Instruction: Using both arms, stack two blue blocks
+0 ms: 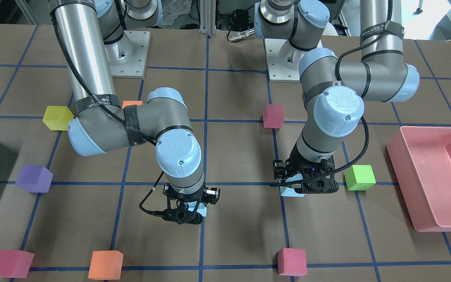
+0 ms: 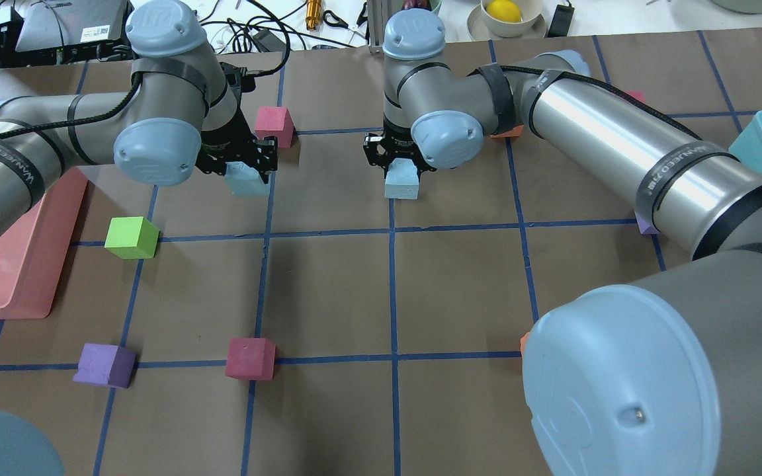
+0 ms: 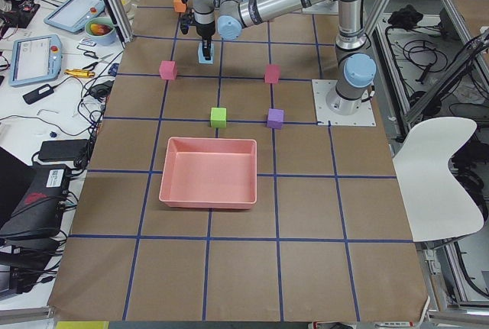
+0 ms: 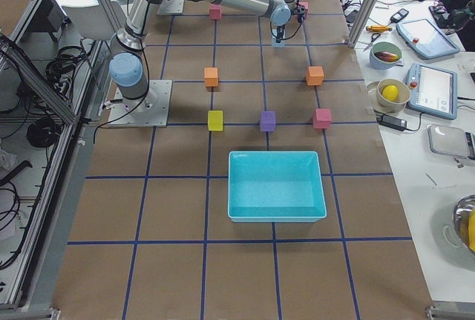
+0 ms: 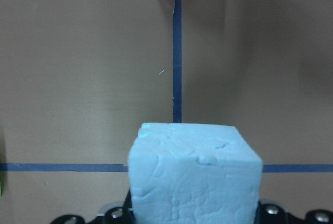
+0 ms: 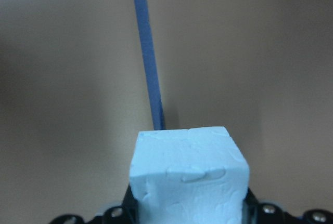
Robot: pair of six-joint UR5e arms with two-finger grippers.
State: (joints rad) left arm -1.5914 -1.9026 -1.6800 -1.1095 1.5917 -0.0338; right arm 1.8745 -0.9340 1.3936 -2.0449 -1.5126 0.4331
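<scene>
Blue blocks: two pale foam cubes with dented faces.

Item 1. Left blue block [image 2: 249, 185], clamped in my left gripper [image 2: 247, 168], jaws narrowed onto its sides. It hangs above the table.

Item 2. Right blue block [image 2: 401, 186], clamped the same way in my right gripper [image 2: 399, 168], over a blue tape line [image 2: 391, 218]. The two blocks are well apart, with bare table [image 2: 328, 284] between them.

Risks, as I judge them:
- Both blocks are in hand, so one must be set down as the base. If it lands askew, the stack leans.
- The foam gives under pressure, so a squeezed cube may spring or tilt when I let go.
- Placing the upper block off-centre would tip it off.
- As my arms converge, the grippers or their trailing cables could strike each other or knock the base aside.

Not determinable:
- My finger pads are hidden behind the blocks in both wrist views.
- I cannot tell exactly how high either block hangs above the table.
- The front-facing view shows only slivers of blue under each gripper body.
- The side views are too small to judge grip.
</scene>
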